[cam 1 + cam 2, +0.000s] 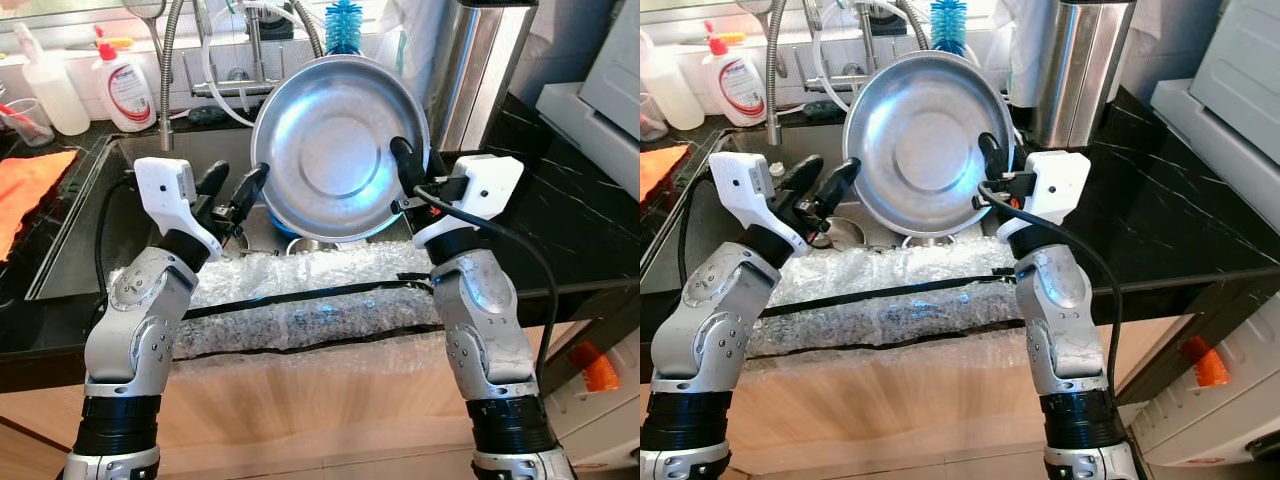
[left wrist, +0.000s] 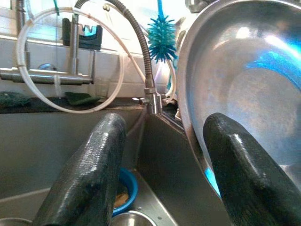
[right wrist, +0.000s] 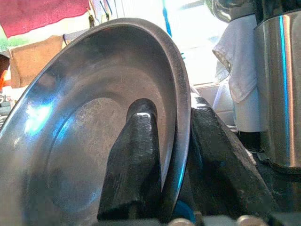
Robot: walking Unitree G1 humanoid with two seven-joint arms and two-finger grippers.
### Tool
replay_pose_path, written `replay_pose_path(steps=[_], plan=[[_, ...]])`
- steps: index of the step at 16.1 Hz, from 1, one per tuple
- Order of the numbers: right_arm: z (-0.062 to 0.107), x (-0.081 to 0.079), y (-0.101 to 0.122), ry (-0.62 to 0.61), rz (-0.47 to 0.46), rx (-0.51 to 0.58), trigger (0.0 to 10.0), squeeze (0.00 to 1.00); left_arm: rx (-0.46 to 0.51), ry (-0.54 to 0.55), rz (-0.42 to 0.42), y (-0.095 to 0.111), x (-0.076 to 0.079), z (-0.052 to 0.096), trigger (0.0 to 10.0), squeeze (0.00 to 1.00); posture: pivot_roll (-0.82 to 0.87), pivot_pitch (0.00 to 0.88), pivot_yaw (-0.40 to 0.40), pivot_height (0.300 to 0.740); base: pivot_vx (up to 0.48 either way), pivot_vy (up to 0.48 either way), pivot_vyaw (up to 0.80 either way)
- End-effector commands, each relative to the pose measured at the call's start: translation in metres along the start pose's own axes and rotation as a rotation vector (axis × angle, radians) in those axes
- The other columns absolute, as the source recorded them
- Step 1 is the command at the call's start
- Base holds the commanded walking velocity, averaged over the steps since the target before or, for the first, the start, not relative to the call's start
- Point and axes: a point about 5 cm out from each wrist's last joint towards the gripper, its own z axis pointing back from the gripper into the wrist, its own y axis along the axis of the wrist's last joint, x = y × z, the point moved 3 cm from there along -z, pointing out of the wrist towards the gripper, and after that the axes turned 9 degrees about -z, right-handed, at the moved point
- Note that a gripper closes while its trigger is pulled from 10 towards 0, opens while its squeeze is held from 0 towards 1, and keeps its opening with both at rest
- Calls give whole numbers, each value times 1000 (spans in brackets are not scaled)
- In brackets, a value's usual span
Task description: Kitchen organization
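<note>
Over sink (image 1: 90, 250): steel plate (image 1: 335, 150) held upright, right gripper (image 1: 412, 172) pinched on rim; left gripper (image 1: 232, 192) spread wide, empty, beside opp. edge. Prob. mid-lift; next needs steady carry to rack/counter.

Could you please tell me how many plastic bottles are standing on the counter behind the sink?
2: a clear bottle at the far left and a white red-capped bottle beside it, left of the faucet hose. Others may be hidden.

The right end effector (image 1: 992, 160) pinches the steel plate's (image 1: 915, 140) rim above the sink (image 1: 700, 215).
</note>
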Motion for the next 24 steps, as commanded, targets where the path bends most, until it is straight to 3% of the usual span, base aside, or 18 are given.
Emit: replay_pose_path(steps=[1,2,6,14,15,16,17,24], plan=[[-3,-8,13,32,6,48,10000,0,-17,-22,-4,-1,1,-3,10000,0,-41,30,72,740,0,0,0],[-3,-9,13,36,4,48,10000,0,-33,-1,-42,-4,-1,-4,10000,0,-39,29,69,740,0,0,0],[-3,-12,11,52,0,40,10000,0,-5,6,19,-1,-2,-5,10000,0,-39,30,68,740,0,0,0],[-3,-17,8,83,-8,24,10000,0,-14,-25,24,-4,5,-7,10000,0,-39,31,65,740,0,0,0],[-3,-18,7,85,-9,22,10000,0,-11,-23,25,-3,5,-8,9137,0,-42,31,65,740,0,0,0],[-3,-18,7,86,-10,21,10000,0,-9,-19,25,-3,5,-8,1020,0,-42,31,65,740,0,0,0],[-3,-18,7,88,-10,21,10000,0,-6,-17,28,-2,4,-8,0,0,-40,30,65,740,0,0,0],[-3,-19,7,91,-2,18,10000,0,-8,-23,16,-3,5,-8,0,0,-40,29,63,740,0,0,0]])
